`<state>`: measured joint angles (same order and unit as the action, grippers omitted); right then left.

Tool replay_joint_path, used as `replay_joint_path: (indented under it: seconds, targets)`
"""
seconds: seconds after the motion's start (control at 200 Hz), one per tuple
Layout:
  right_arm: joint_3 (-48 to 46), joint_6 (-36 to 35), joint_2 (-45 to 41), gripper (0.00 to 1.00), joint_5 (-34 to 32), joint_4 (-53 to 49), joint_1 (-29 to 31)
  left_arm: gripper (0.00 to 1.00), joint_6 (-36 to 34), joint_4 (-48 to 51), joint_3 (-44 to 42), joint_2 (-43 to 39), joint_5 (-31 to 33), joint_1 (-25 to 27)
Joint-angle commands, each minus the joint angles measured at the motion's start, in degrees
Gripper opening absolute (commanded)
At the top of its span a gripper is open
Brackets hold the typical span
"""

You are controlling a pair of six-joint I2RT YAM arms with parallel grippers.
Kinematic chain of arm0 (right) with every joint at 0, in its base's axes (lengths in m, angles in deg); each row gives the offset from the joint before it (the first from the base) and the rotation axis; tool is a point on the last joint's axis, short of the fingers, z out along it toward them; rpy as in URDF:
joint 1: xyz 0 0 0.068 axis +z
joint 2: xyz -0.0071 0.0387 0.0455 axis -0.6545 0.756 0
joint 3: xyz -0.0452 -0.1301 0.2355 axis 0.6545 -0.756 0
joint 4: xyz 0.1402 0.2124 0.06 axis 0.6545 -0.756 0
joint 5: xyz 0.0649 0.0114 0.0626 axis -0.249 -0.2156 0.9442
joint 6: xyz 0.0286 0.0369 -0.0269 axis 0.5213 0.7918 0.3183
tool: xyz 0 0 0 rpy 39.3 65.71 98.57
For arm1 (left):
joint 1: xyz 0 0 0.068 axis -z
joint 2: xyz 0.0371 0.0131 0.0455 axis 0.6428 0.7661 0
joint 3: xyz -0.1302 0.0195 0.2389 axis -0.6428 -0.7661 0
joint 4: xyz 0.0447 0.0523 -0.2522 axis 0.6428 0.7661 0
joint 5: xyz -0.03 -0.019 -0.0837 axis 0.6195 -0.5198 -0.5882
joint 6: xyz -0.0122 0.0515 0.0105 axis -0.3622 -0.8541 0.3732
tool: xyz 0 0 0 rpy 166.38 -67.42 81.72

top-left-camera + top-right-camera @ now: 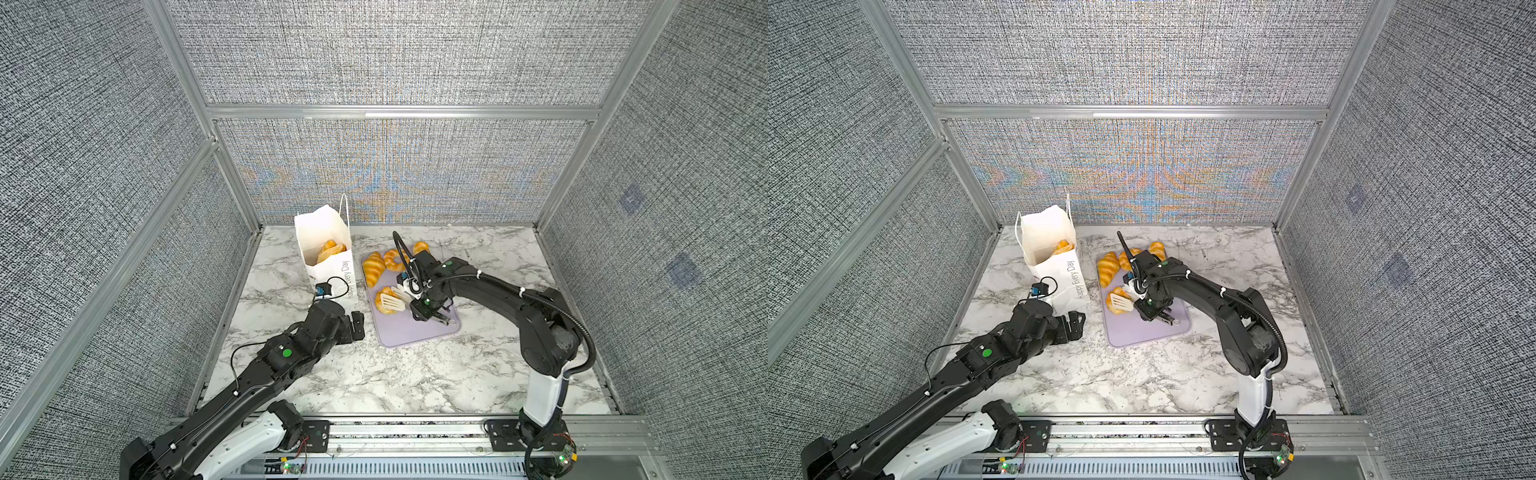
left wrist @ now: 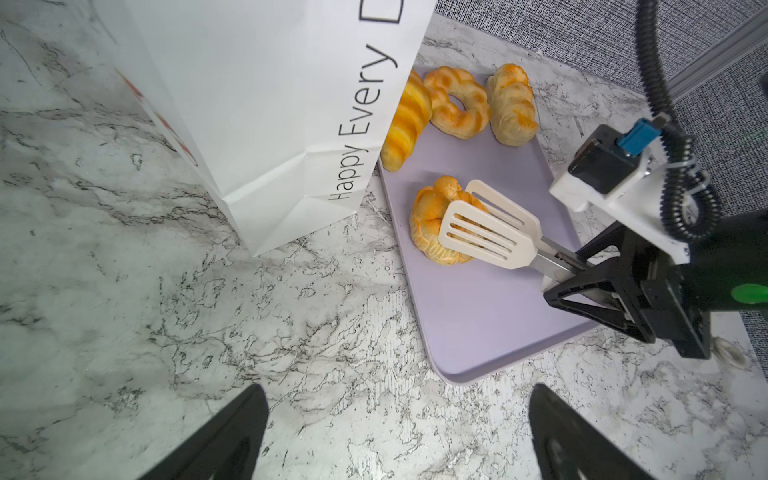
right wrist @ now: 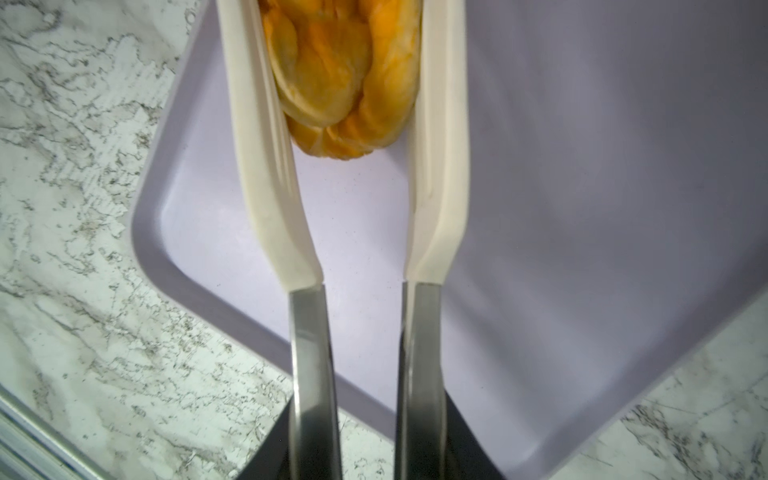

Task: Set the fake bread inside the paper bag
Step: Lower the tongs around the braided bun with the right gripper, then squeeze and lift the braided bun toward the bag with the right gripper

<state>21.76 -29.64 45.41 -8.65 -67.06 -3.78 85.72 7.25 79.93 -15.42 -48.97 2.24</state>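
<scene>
Right jaws clamp the white tongs (image 2: 486, 237), whose blades pinch a twisted roll (image 2: 428, 212) on the lavender tray (image 2: 478, 328). Left jaws stand wide and empty over the worktop (image 2: 124, 291) beside that tray. Three pastries (image 2: 457, 104) lie at the tray's far end. The paper bag (image 1: 332, 276), just beside the tray, holds more bread (image 1: 330, 251).

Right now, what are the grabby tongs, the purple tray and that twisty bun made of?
The cream slotted tongs: matte paddles, probably plastic or silicone, on mirror-shiny steel-looking arms. The flat lavender tray: smooth, one-coloured, softly shiny with rounded corners, likely plastic. The golden twisted bun: glossy painted-looking skin, likely foam or plastic; the pictures can't say which.
</scene>
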Motion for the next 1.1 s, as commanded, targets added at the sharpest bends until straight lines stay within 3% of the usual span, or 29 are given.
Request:
replay_joint_path:
  seconds: [0.0, 0.56, 0.77, 1.096]
  targets:
    - [-0.68, 1.42, -1.62, 0.38, 2.47, 1.00, -0.74, 0.99, -0.92, -1.48, 0.73, 0.16, 0.58, 0.04]
    - [-3.63, 4.55, -9.68, 0.38, 8.74, 3.66, -4.80, 0.99, -4.86, 0.04, 5.57, 1.04, 1.01, 0.04]
    - [-3.47, 4.78, -13.03, 0.38, 6.23, 3.81, -5.01, 0.99, -7.32, 0.61, 7.96, 2.22, 0.05, 0.04]
    - [-1.07, 5.13, -16.32, 0.38, 7.65, 3.24, -5.07, 0.99, -10.98, 0.16, 10.62, 3.17, -0.17, 0.08]
